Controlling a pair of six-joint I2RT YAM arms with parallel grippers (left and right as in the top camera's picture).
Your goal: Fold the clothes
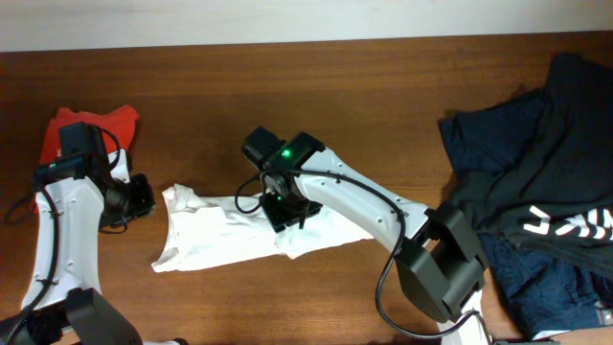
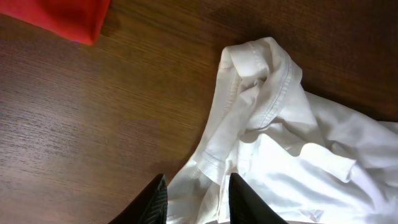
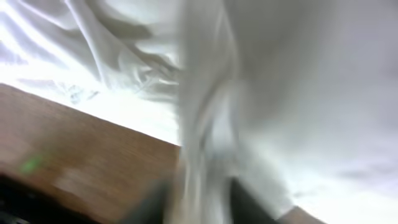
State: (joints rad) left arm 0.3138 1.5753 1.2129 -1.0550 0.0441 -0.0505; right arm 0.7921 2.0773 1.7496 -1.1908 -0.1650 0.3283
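Observation:
A crumpled white garment (image 1: 225, 235) lies on the wooden table left of centre. It also shows in the left wrist view (image 2: 292, 137) and fills the blurred right wrist view (image 3: 292, 93). My left gripper (image 1: 142, 196) is at the garment's left end. Its fingers (image 2: 198, 199) are apart, with the white hem showing between the tips. My right gripper (image 1: 287, 211) is on the garment's middle. Its fingers (image 3: 200, 202) are opening around a raised ridge of white cloth.
A red cloth (image 1: 96, 125) lies at the far left behind my left arm, and its corner shows in the left wrist view (image 2: 56, 15). A pile of dark navy clothes (image 1: 536, 163) with white lettering covers the right side of the table.

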